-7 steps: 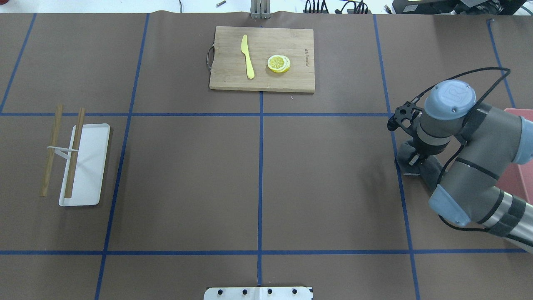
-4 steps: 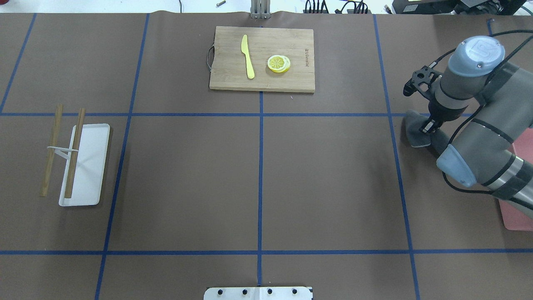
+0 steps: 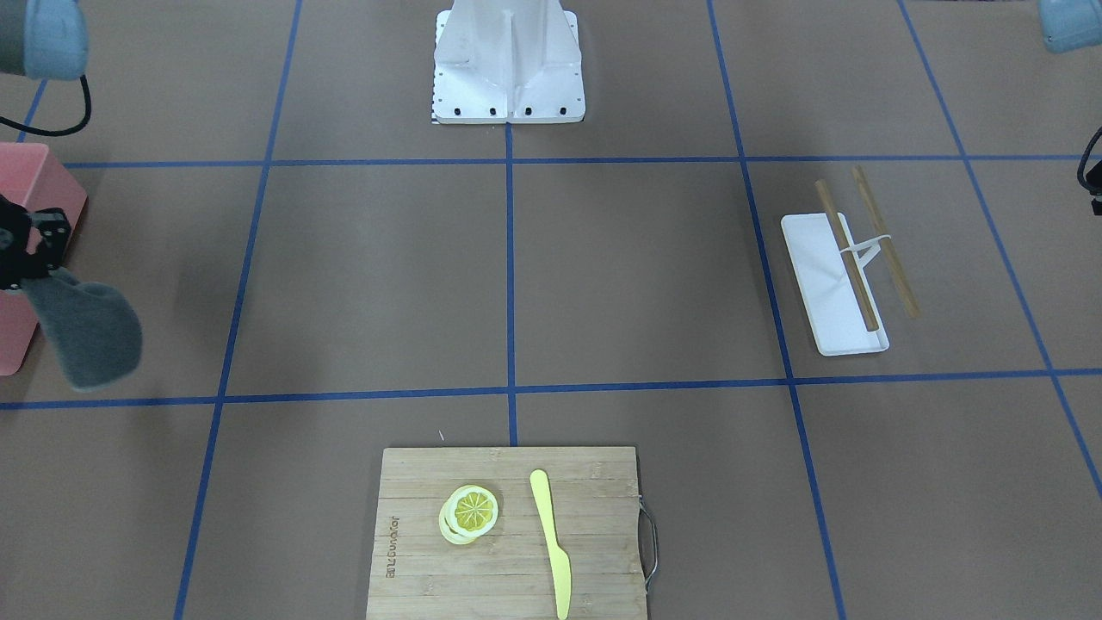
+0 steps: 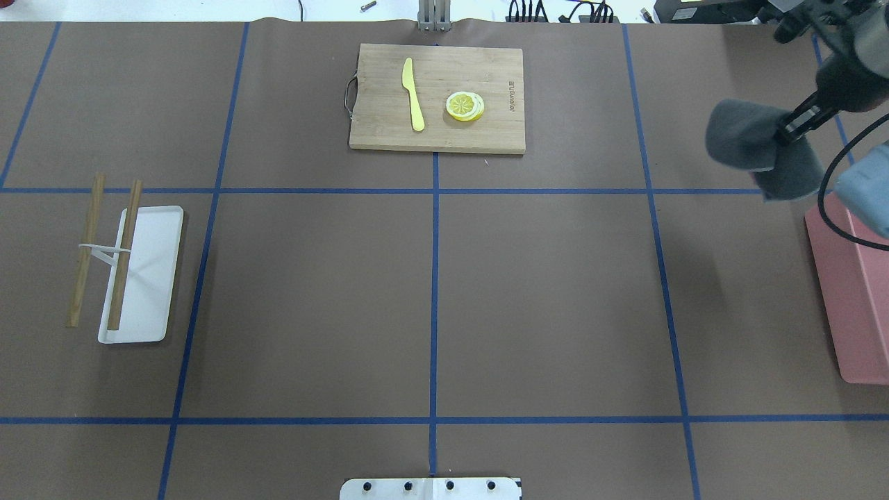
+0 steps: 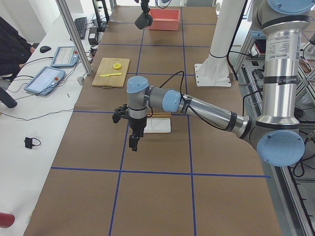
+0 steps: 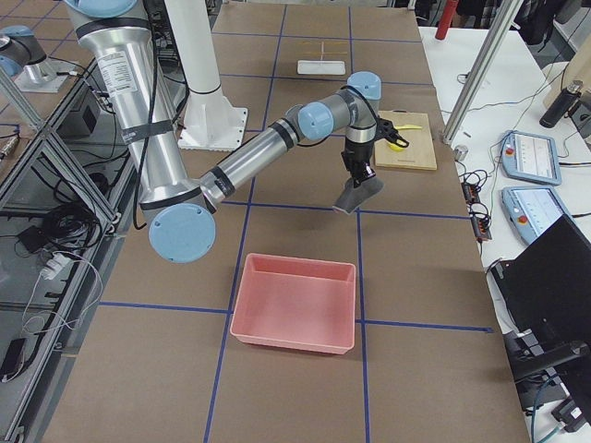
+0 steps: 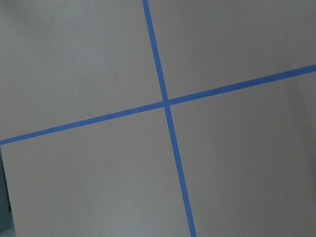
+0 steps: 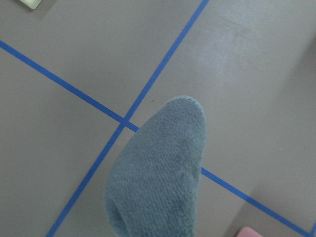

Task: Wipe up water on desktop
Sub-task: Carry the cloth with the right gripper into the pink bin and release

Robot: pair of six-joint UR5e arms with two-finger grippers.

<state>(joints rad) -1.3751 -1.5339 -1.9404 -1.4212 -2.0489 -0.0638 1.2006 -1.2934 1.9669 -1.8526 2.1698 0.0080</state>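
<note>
The desktop [image 4: 542,298] is a brown tabletop with blue tape lines; I can make out no water on it. My right gripper [image 4: 787,128] is shut on a grey cloth [image 4: 746,142] and holds it in the air over the table's far right, next to the pink bin. The cloth hangs down from the jaws in the front-facing view [image 3: 86,331], the right side view [image 6: 358,194] and the right wrist view [image 8: 158,168]. My left gripper [image 5: 134,142] hangs over bare desktop near the white tray; it shows only in the left side view, and it is open.
A pink bin [image 4: 851,298] stands at the right edge. A bamboo cutting board [image 4: 486,69] at the back middle carries a yellow knife [image 4: 412,94] and lemon slices [image 4: 464,105]. A white tray [image 4: 149,278] with chopsticks [image 4: 123,257] lies at the left.
My right arm has lifted the grey cloth off the desktop and carried it up and toward the far right; the cloth now hangs in the air. Nothing else has moved.
</note>
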